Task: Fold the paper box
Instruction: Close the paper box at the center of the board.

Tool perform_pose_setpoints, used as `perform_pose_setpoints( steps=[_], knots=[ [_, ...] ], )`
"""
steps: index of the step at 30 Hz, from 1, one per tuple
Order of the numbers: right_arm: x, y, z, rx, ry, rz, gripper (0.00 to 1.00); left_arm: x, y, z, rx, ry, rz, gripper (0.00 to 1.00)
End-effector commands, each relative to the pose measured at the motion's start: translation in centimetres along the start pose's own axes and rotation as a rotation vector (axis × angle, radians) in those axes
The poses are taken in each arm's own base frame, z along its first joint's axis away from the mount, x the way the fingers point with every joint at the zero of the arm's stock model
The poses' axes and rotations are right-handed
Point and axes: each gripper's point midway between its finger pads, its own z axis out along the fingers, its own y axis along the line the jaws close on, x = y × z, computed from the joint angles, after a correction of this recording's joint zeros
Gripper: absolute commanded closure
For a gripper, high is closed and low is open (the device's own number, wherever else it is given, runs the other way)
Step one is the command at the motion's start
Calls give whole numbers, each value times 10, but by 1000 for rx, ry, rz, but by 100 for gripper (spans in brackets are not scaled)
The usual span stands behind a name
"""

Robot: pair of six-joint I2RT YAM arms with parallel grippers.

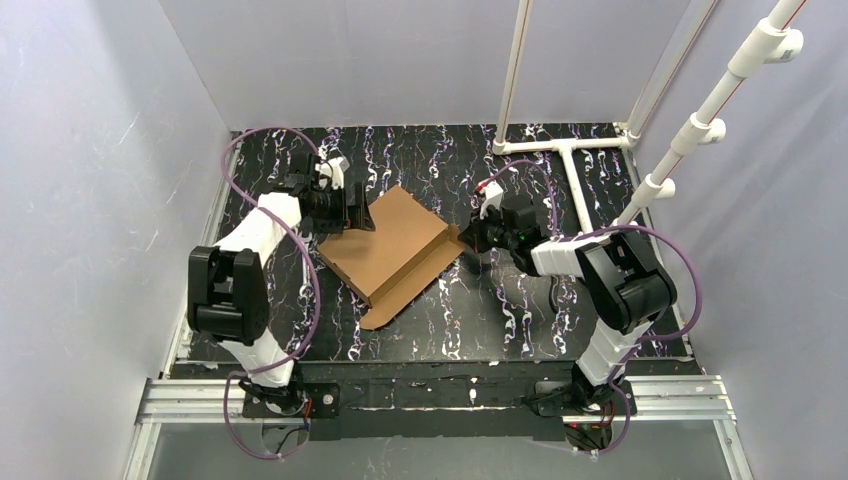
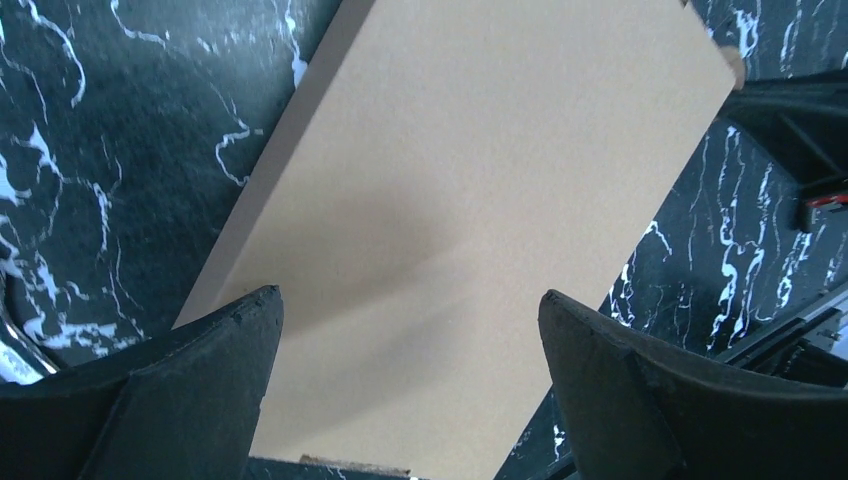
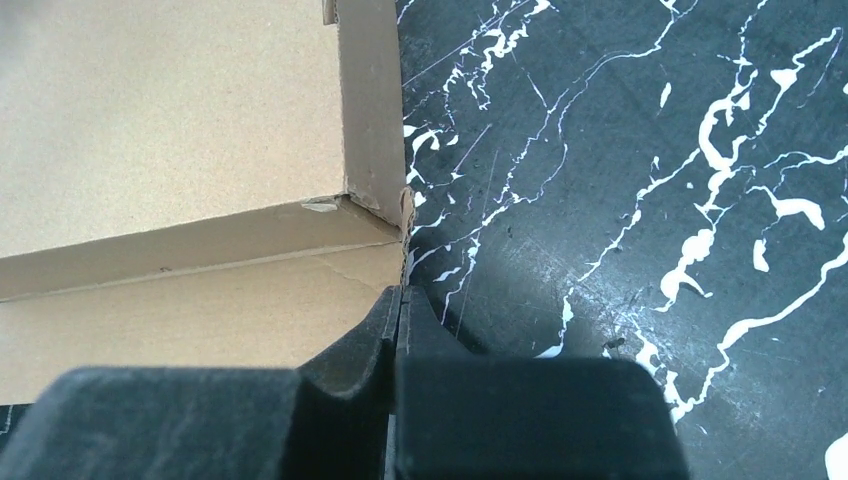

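The paper box [image 1: 390, 248] is a shallow brown cardboard box lying mid-table, with its top panel closed over low side walls and a flap lying flat toward the near side. My left gripper [image 1: 358, 212] is at its far left edge, open. In the left wrist view the wide-apart fingers [image 2: 230, 340] frame the plain brown panel [image 2: 480, 200] and touch nothing. My right gripper [image 1: 470, 238] is at the box's right corner. In the right wrist view it [image 3: 401, 290] is shut, with the edge of the box's corner wall [image 3: 372, 180] running into the seam between the tips.
A white pipe frame [image 1: 565, 150] stands on the black marbled table [image 1: 480, 320] at the back right, with slanted pipes [image 1: 700, 125] above it. Pale walls close in the left, back and right sides. An aluminium rail [image 1: 430, 395] carries both arm bases along the near edge.
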Motion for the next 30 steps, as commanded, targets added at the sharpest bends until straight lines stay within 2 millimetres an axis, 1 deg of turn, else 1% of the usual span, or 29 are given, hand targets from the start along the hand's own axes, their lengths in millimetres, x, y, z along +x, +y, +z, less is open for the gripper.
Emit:
perform_pose_setpoints(
  steps=[1, 4, 6, 9, 10, 15, 20, 30],
  knots=[
    [-34, 0, -1, 44, -67, -98, 99, -35, -16, -12, 100, -71, 81, 2],
    [-31, 2, 1, 44, -57, -106, 99, -50, -4, -8, 42, -91, 125, 2],
    [-29, 4, 3, 44, -49, -111, 99, -52, 6, -1, 7, -78, 146, 2],
    [-26, 7, 5, 41, -42, -119, 99, -52, 13, 10, -7, -69, 158, 2],
    [-24, 8, 5, 38, -38, -121, 99, -52, 16, 13, -4, -68, 188, 2],
    [-18, 14, 5, 14, -29, -134, 99, -48, 16, 28, 29, -46, 188, 2],
    [-18, 19, 3, -16, -33, -148, 99, -47, 18, 33, 35, -33, 179, 2],
    [-11, 30, 0, -85, -21, -177, 99, -37, 19, 43, 53, 16, 137, 2]
  ],
)
